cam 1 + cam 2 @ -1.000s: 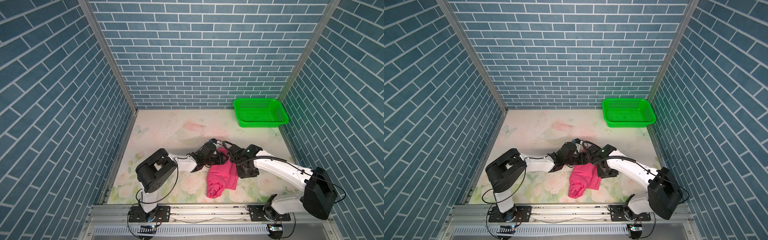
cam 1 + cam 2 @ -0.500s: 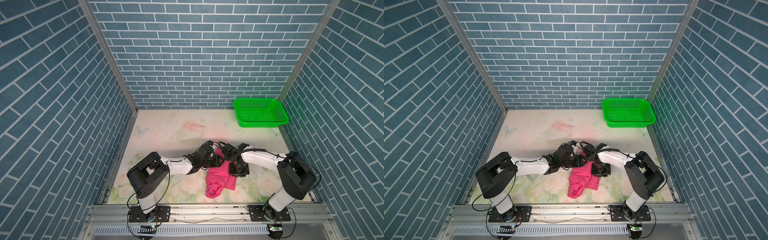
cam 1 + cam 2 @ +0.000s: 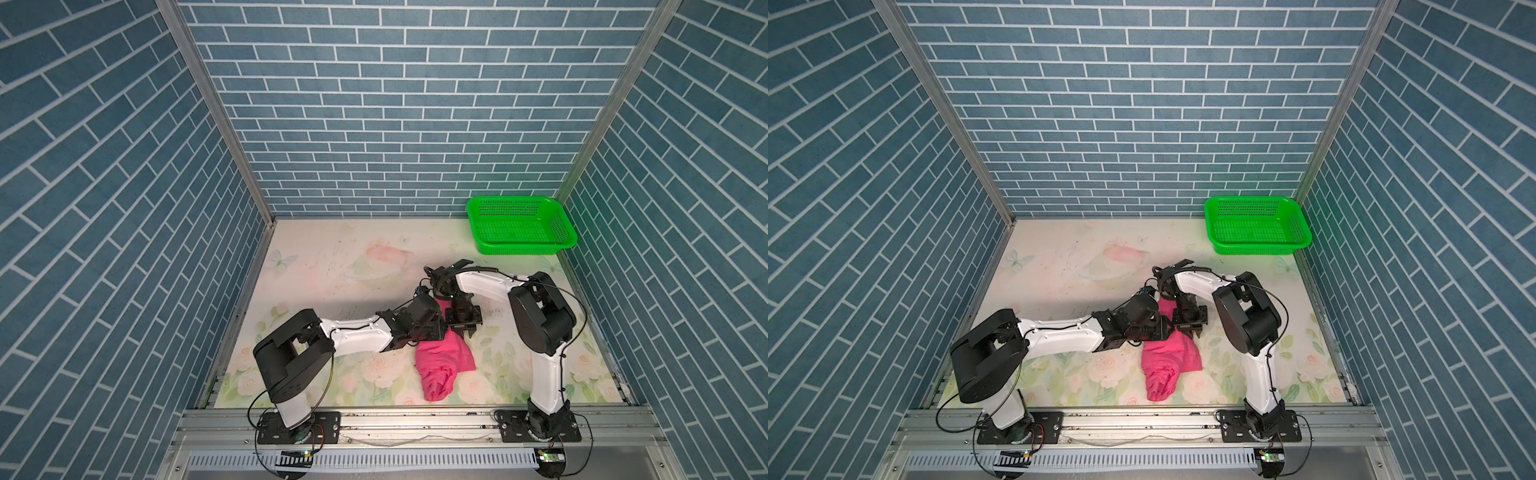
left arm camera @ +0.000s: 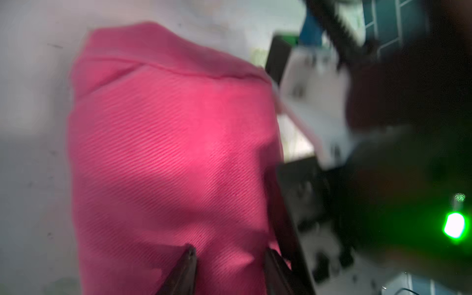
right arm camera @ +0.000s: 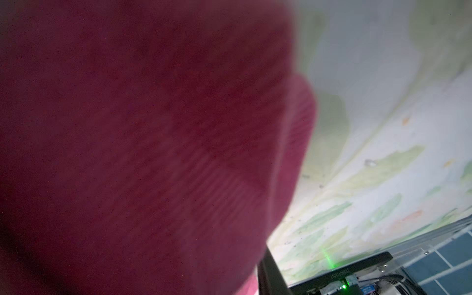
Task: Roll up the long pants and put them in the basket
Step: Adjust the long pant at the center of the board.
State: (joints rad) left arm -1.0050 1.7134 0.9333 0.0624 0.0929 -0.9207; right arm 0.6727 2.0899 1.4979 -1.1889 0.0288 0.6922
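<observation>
**Desk:** Since both wrist views are filled with pink, where do the pants (image 3: 442,361) lie?

**Operator:** I find them bunched on the table (image 3: 332,270), centre and toward the near edge. The near end is a loose twist, not yet a proper roll. Both claws are at the far end.

**Desk:** Claw states?

**Operator:** Left claw (image 4: 232,268): jaws part-way apart, pinching a thick fold between them. Right claw (image 3: 465,331): just beside it on the right, with cloth against its lens. It is slightly open.

**Desk:** How would you run the step?

**Operator:** In my judgement, confirm the right grip first. Then I would carry the far edge toward the near end, both claws level and in step, low and taut, so the turn lies even. The claws sit very close, so I would watch for a collision and for one-sided drag skewing the roll.
</observation>
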